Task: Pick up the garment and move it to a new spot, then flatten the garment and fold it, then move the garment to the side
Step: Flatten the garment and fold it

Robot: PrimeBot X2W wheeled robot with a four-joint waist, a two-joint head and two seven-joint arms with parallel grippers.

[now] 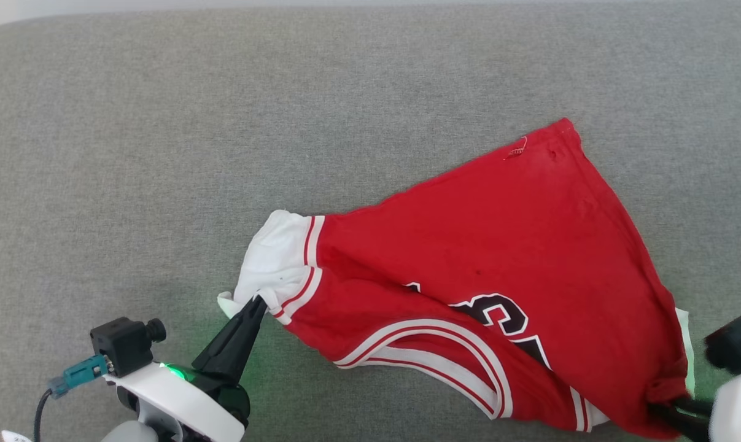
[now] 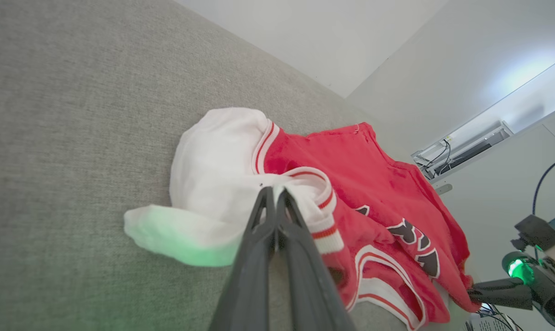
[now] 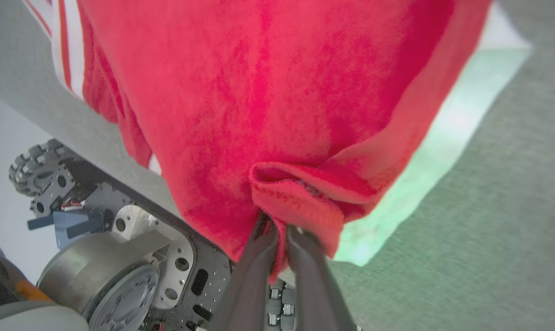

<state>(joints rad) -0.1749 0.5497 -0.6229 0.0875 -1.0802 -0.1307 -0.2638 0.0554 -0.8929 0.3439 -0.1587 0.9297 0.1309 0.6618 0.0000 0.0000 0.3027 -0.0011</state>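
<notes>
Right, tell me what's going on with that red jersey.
The robot holds the garment at two ends on a grey fabric surface. Its left end effector is shut on the white sleeve. Its right end effector is shut on a bunched red edge at the opposite side. The garment lies crumpled, not yet flattened.

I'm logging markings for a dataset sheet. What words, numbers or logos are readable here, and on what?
"3": likely reading of a black digit outlined in white on the red jersey; a fold cuts across it.
Neighbouring digit: mostly folded under, unreadable.
Small stitched mark near the jersey's far corner: too small to read.
No other text can be read.
</notes>
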